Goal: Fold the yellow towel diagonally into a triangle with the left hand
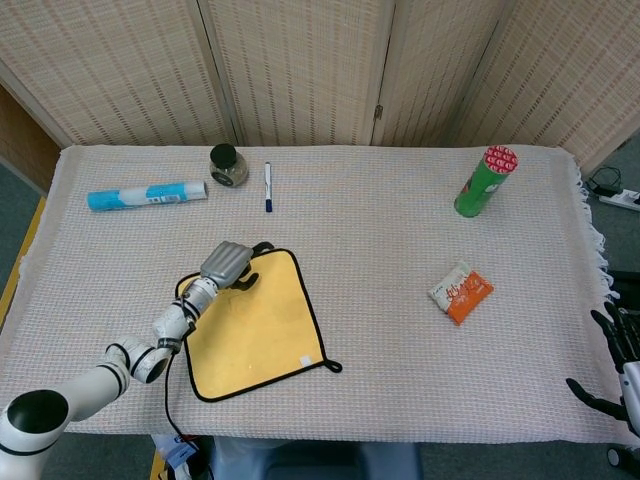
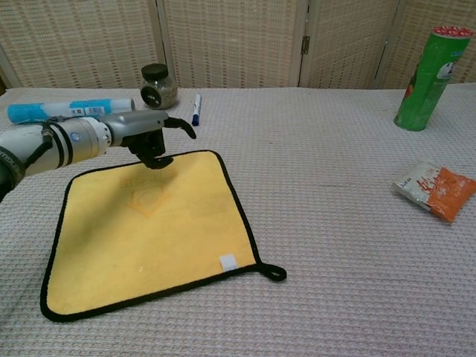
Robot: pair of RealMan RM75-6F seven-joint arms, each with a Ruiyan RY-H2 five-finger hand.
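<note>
The yellow towel [image 1: 256, 318] [image 2: 152, 227] lies flat on the table, black-edged, with a small hanging loop at its near right corner. My left hand [image 1: 232, 264] [image 2: 155, 134] hovers over the towel's far edge, near its far right corner, fingers apart and empty. In the chest view its fingertips [image 2: 159, 160] reach down close to the cloth; contact cannot be told. My right hand [image 1: 620, 368] shows only at the head view's lower right edge, off the table, fingers spread and holding nothing.
Along the far side stand a blue-and-white tube [image 1: 146, 194] [image 2: 68, 109], a small dark-lidded jar [image 1: 228, 166] [image 2: 158, 86] and a pen [image 1: 268, 187] [image 2: 195, 108]. A green can [image 1: 485, 182] [image 2: 432, 68] and an orange snack packet [image 1: 461, 292] [image 2: 434, 192] sit to the right.
</note>
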